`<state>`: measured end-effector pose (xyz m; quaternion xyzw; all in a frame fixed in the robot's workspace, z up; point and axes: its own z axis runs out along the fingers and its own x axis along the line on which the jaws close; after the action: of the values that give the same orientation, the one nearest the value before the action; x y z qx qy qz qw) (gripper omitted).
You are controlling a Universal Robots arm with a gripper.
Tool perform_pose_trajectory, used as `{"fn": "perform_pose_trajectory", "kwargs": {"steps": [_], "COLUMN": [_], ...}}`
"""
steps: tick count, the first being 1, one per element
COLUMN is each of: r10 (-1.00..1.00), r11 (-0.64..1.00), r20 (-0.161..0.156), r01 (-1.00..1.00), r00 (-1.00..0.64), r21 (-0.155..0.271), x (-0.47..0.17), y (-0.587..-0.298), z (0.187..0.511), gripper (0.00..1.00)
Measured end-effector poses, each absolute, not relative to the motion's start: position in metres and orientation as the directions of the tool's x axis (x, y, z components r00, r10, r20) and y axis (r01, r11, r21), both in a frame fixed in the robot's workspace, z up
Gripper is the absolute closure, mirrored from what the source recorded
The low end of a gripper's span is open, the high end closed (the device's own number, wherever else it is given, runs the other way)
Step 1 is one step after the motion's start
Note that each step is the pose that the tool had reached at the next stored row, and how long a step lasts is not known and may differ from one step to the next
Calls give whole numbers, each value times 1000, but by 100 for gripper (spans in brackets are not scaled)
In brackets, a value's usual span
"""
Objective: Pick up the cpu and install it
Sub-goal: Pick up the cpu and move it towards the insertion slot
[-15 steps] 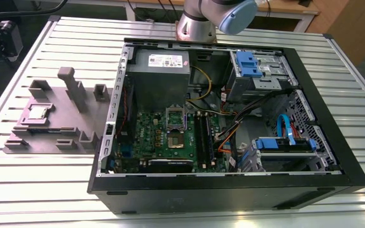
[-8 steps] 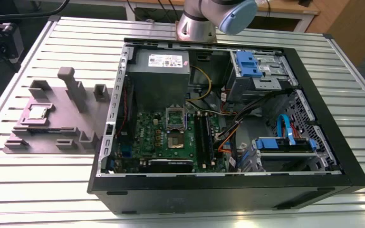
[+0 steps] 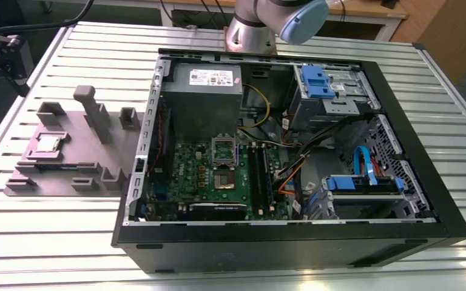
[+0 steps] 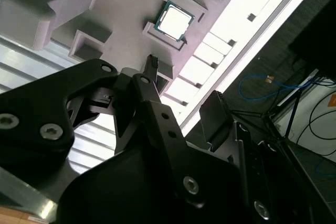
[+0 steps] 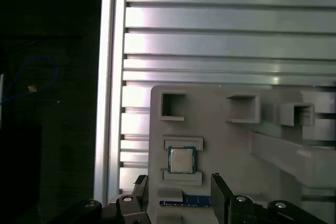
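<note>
cpu (image 3: pixel 49 143) sits flat, metal top up, in a shallow square pocket of the grey fixture plate (image 3: pixel 75 163), which lies on the slatted table (image 3: pixel 55 242) at the exterior view's left, just beside the open pc case (image 3: pixel 298 245) and outside it; the same cpu (image 4: pixel 174 21) (image 5: pixel 181 160) is in both wrist views, framed by raised pale ledges, nothing on it; gripper (image 5: pixel 181 200) (image 4: pixel 184 83) is over the fixture plate, claw wide, fingertips (image 5: pixel 223 195) well apart with nothing between them, not touching the cpu; height above the plate cannot be told; in the first wrist view the cpu lies roughly on the line between the two fingers but ahead of their tips; a thin blue-edged strip (image 5: pixel 184 202) lies on the plate just beside the cpu pocket, between the fingers; other pockets and upright posts on the plate are grey like the plate; inside the case the green motherboard (image 3: pixel 192 176) lies flat, its socket (image 3: pixel 223 180) uncovered with the shiny frame (image 3: pixel 223 145) standing next to it, no chip seated that I can make out; grey box with a white label (image 3: pixel 209 82) sits above the board in the exterior view; blue brackets (image 3: pixel 318 82) at the case's far corner; part of the arm (image 3: pixel 269 21) shows behind the case at the top of the exterior view
</note>
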<state>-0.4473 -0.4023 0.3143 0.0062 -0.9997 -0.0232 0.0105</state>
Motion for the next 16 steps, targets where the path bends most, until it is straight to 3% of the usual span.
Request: {"fn": "perform_pose_trajectory", "kwargs": {"steps": [16], "r10": [-15], "r11": [999], "r20": [21], "r01": [-14], "r00": [-1000], "r21": [47], "x": [-447], "y": [-403], "z": [306], "gripper": [41]}}
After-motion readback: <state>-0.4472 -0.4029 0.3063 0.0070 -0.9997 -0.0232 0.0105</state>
